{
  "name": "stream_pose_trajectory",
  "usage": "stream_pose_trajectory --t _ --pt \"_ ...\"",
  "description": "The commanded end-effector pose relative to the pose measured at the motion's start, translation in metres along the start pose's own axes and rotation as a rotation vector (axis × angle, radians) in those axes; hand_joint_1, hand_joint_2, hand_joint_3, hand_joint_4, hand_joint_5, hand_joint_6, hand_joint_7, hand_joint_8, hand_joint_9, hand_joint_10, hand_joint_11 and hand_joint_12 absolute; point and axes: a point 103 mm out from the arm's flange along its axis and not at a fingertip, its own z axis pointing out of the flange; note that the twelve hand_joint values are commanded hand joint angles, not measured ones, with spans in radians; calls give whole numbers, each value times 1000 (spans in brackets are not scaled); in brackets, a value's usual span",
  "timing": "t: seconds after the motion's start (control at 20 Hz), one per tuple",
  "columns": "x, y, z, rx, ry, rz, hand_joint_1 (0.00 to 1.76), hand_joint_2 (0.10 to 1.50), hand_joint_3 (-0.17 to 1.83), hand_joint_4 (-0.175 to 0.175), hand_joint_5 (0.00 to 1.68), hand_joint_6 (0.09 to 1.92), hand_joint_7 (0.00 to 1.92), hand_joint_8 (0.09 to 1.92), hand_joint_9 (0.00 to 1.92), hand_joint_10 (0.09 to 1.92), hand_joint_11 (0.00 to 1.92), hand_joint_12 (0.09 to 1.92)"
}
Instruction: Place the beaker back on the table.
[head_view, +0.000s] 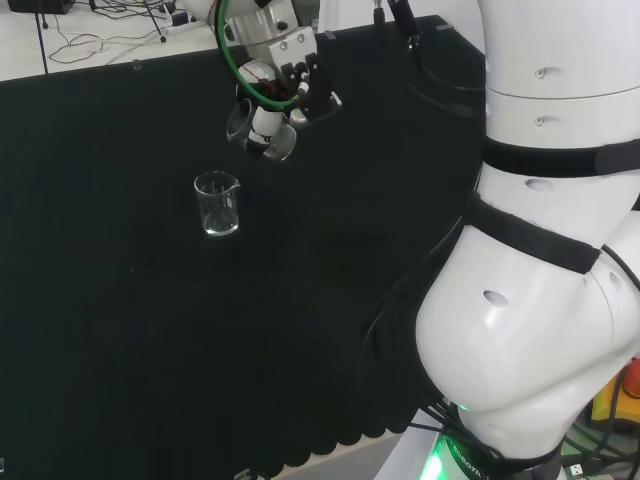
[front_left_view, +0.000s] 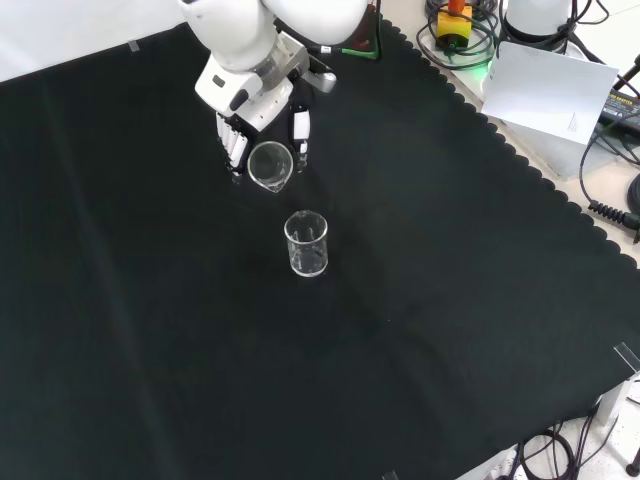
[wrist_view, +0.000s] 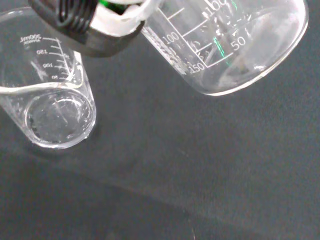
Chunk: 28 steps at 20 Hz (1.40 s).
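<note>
While raised, hand (front_left_view: 262, 115) grips tilted beaker (front_left_view: 270, 166) (mouth forward), second beaker (front_left_view: 306, 244) upright.

Black cloth (front_left_view: 450, 300) with scalloped edge, pale floor (head_view: 90, 40), perhaps tangled cables (front_left_view: 615, 200)

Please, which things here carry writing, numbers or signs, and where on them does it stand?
Standing beaker: white measuring scale with numbers and a volume mark on its wall, clear in the wrist view.
Held beaker, in the hand: white scale with numbers on its wall, seen tilted.
White board beside the cloth: a faint mark, too small to read.
</note>
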Motion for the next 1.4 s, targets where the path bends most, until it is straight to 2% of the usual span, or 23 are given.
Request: stream_pose_trajectory --t 0.05,0.15,0.4,0.55,0.85,1.05,1.4 --pt "-17 4 10 -45 75 -12 1275 1123 -175 -87 1024 900 1243 766 1224 996 1079 809" --pt "-21 5 13 -63 110 -22 1275 1123 -175 -87 1024 902 1242 767 1223 996 1078 810" --pt "-32 7 25 -93 201 -81 1274 1125 -175 -87 1022 904 1240 770 1219 996 1077 810" --pt "-35 8 37 -109 243 -95 1275 1125 -175 -87 1021 905 1238 772 1214 995 1077 810" --pt "-37 10 61 -135 299 -110 1275 1123 -175 -85 1025 899 1242 763 1211 986 1080 810" --pt "-39 13 73 -165 362 -125 1279 1114 -175 -83 1045 868 1266 714 1220 955 1097 800" --pt "-33 22 87 -169 398 -151 1281 1104 -175 -77 1071 826 1285 675 1232 926 1113 786"
